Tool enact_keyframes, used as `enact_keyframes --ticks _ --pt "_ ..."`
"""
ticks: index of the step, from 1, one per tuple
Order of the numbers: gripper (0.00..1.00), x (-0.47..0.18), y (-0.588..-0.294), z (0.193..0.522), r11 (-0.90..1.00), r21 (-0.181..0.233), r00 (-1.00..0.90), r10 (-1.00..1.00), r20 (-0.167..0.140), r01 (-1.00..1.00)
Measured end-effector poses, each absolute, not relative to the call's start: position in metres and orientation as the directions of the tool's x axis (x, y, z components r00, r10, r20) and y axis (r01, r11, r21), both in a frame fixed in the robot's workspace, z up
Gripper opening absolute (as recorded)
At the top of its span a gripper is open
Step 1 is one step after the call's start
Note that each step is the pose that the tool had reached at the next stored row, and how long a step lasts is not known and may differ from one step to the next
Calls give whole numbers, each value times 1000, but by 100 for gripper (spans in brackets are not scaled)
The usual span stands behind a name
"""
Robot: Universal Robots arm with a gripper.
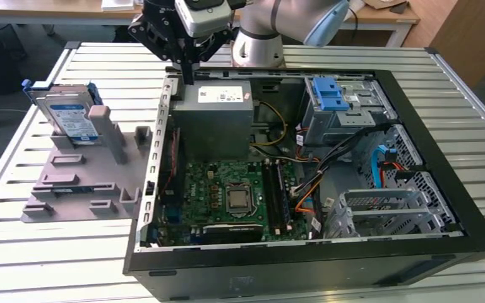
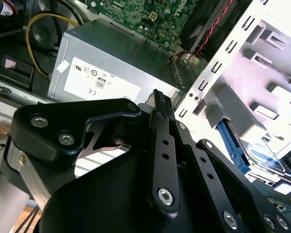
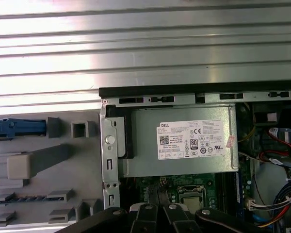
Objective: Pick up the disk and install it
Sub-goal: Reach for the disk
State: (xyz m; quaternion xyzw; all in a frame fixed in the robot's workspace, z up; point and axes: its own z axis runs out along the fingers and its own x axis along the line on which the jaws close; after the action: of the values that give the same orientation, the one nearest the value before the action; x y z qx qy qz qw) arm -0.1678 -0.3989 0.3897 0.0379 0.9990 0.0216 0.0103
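The disk (image 1: 68, 116) stands upright in a grey holder (image 1: 78, 183) on the exterior view's left, beside the open computer case (image 1: 449, 189); it is a metal drive with a white-and-blue label and blue rails. A corner of the disk (image 2: 267, 156) appears in the second wrist view, and its blue rail (image 3: 17, 127) in the first wrist view. My gripper (image 1: 187, 74) hangs above the case's back left corner, over the grey power supply box (image 1: 217, 120). Its fingers (image 2: 158, 104) are shut together with nothing between them. It is well apart from the disk.
Inside the case lie a green motherboard (image 1: 230, 192), a grey drive cage with a blue tab (image 1: 337, 98), cables (image 1: 305, 183) and an empty metal bay (image 1: 390, 211). The case sits on a slatted metal table (image 1: 57, 265). Desks stand behind.
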Motion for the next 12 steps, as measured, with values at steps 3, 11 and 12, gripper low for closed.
enact_keyframes --ticks 3,11,12 --pt "11 -168 -399 390 996 44 -997 76 -19 75" --pt "11 -171 -399 389 996 44 -997 76 -19 75" --pt "11 -173 -399 389 996 44 -997 76 -19 75"
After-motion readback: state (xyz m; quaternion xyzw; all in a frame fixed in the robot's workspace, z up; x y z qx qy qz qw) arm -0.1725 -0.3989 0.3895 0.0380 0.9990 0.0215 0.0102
